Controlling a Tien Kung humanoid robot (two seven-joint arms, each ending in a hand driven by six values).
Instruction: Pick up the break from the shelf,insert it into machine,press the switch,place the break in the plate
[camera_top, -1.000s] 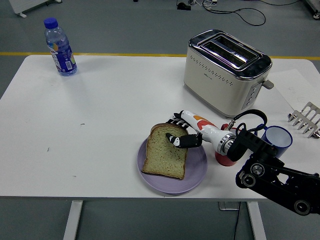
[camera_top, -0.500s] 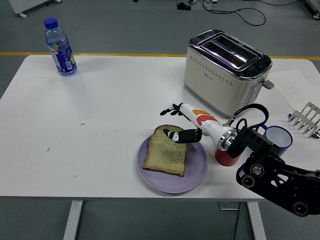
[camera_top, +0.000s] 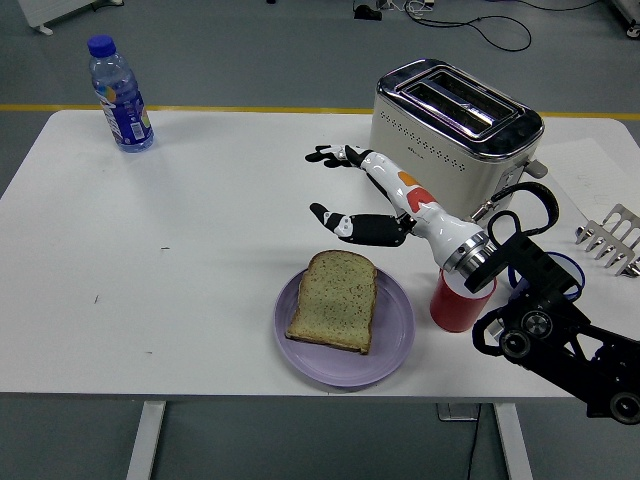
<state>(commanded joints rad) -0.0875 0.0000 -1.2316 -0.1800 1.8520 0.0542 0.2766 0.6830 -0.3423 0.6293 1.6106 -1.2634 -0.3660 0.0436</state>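
Bread: flat on plate, lower centre; placing step judged done. Right hand: above the slice, mid-frame, fingers spread, empty. Next move: withdraw clear of cup. Toaster: upper right.

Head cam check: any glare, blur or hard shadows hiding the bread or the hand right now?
Head view: lighting even and soft, shadows faint; the bread on the purple plate is sharp and unobstructed; the right hand, open above the table, is crisp with no motion blur; the only glare is a mild purplish sheen on the toaster chrome top; slight wide-angle bowing at the table edges.
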